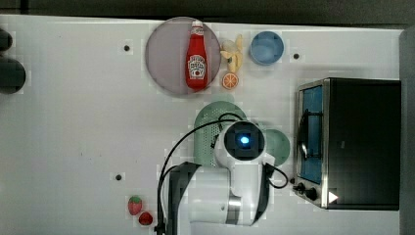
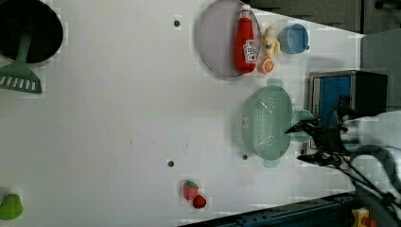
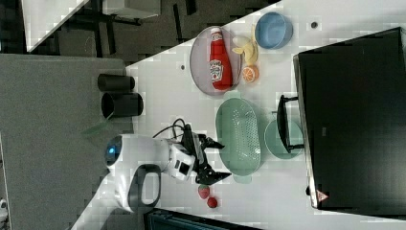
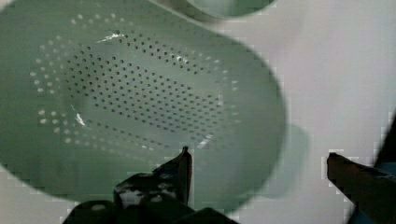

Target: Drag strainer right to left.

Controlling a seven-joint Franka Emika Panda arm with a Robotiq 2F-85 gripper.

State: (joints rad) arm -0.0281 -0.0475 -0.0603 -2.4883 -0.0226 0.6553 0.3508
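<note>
1. While poised above the strainer point(image 4: 130, 93), gapes wide: gripper point(image 4: 258, 156) released, clasping nothing.
2. Straddles the strainer's rim in the wrist view, with one finger point(image 4: 180, 163) over the perforated inside and the other out over bare white table point(image 4: 336, 70); cannot tell whether either finger touches the plastic.
3. Seen in the left view as two dark fingers spread at the strainer's point(image 2: 265, 123) right edge, gripper point(image 2: 305, 143) partly across the mug point(image 2: 299, 118).
4. Seen in the right view as gripper point(image 3: 224, 160) at the left rim of the strainer point(image 3: 238, 134), towards its lower end.
5. Lies upright and open on the table, right of centre in the top view, strainer point(image 1: 208, 125) half hidden under the white arm point(image 1: 242, 166).
6. Sits just beside the strainer on the top view's right, pale green mug point(image 1: 279, 144), between it and the toaster oven point(image 1: 362, 142).
7. Further up the top view, apart from the strainer, a grey plate point(image 1: 164, 54) carrying a ketchup bottle point(image 1: 197, 58), with a banana point(image 1: 234, 54), an orange half point(image 1: 230, 81) and a blue bowl point(image 1: 266, 48) to its right.
8. Low on the top view's left of the arm, two strawberries point(image 1: 135, 204).
</note>
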